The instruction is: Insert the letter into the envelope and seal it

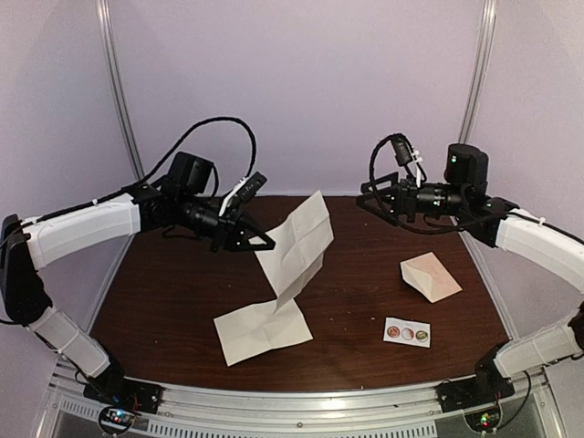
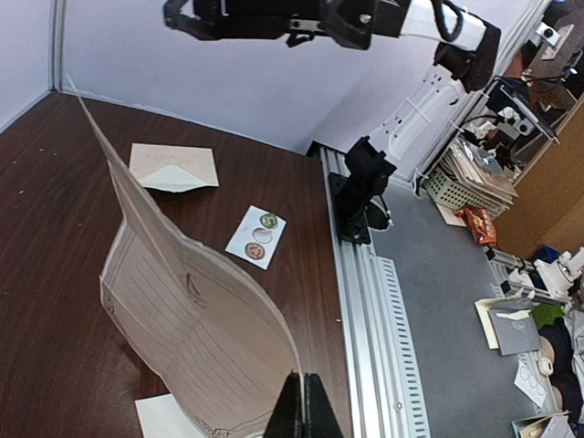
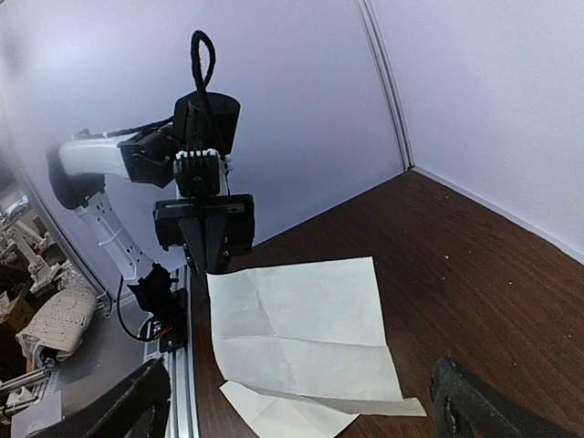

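The letter (image 1: 297,246), a creased whitish sheet with ruled lines on one face (image 2: 182,319), hangs tilted above the table's middle. My left gripper (image 1: 265,244) is shut on its upper left corner, the jaws pinched flat on the paper's edge (image 2: 306,392). The sheet's lower end comes down to a second creased sheet (image 1: 263,330) lying flat on the table. The envelope (image 1: 431,276), small and tan-cream, lies at the right (image 2: 173,167). My right gripper (image 1: 365,203) hovers open, high at the back right, facing the letter (image 3: 301,328) with nothing between its fingers (image 3: 128,406).
A white strip with three round stickers (image 1: 407,332) lies near the front right, below the envelope. The table is dark wood (image 1: 164,301) with an aluminium rail (image 1: 301,401) along the near edge. Purple walls close the back and sides.
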Robot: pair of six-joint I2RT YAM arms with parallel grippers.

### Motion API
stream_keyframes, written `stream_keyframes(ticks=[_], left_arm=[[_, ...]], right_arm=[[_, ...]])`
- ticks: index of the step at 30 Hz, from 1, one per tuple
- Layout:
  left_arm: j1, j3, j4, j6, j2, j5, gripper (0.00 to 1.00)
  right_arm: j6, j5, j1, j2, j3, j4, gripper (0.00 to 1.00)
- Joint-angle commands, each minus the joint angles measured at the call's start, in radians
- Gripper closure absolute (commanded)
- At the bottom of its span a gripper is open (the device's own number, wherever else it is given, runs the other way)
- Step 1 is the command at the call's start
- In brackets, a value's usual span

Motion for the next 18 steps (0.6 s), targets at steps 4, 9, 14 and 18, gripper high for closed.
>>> stream_keyframes(ticks=[4,9,14,18], left_arm=[[-0.034,-0.004,-0.002,0.052,-0.033,0.121,1.0],[-0.034,0.0,-0.003,0.06,-0.058,0.13,1.0],[-0.032,-0.013,0.037,0.042,-0.095,0.06,1.0],[-0.017,-0.038,0.095,0.009,-0.129,0.04,1.0]], right_arm=[[-0.145,-0.083,0.03,0.12,0.118,-0.181,0.0],[-0.194,-0.123,0.082,0.168,0.177,-0.258,0.01],[-0.256,-0.162,0.109,0.166,0.187,-0.342,0.07],[-0.276,-0.166,0.11,0.159,0.159,-0.382,0.19]])
